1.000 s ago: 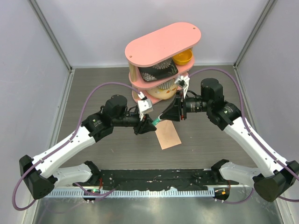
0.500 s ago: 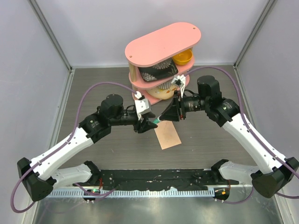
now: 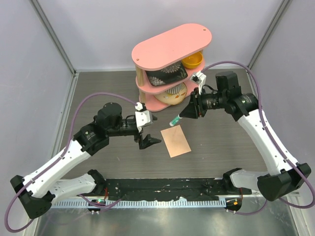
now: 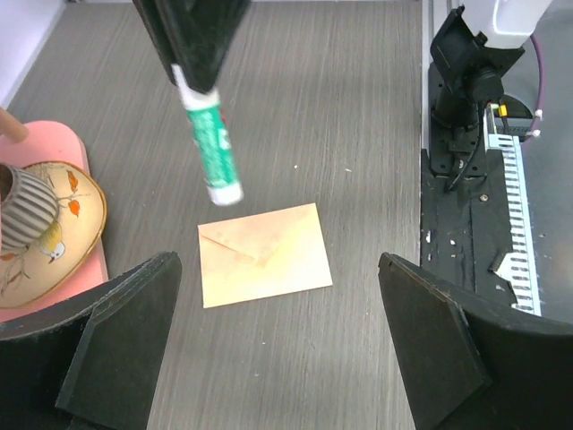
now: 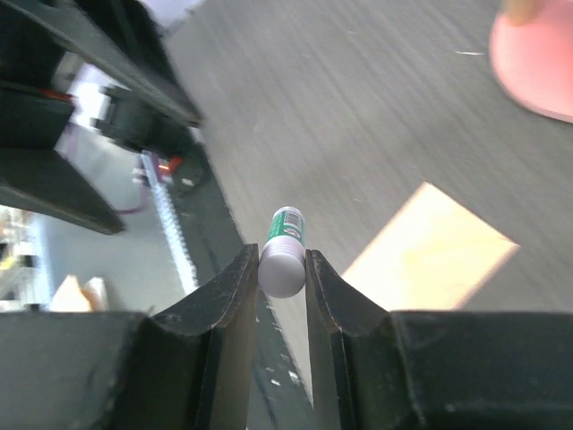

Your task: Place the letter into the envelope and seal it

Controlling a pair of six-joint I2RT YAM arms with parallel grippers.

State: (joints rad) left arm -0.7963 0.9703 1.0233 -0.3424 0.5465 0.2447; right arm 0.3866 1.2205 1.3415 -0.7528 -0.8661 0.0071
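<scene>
1. Two wide-apart, empty fingers: our left gripper [image 3: 147, 140] hovers left of the flat peach-tan paper envelope [image 3: 176, 141].
2. We see no cream letter, presumably inside; unpressed, the flap may lift.
3. Our right gripper [image 3: 187, 113] pinches the green-and-white plastic glue stick [image 3: 175, 119], which could slip.

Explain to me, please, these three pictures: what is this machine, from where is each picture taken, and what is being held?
These are two robot arms bolted at a table's near edge. One picture looks down from above; the other two come from small cameras on each wrist. On the grey table lies a peach envelope, flap side up, and a pink shelf stand holds a yellow bowl. The right gripper pinches a green-and-white glue stick near the envelope. The left gripper is open and empty.
</scene>
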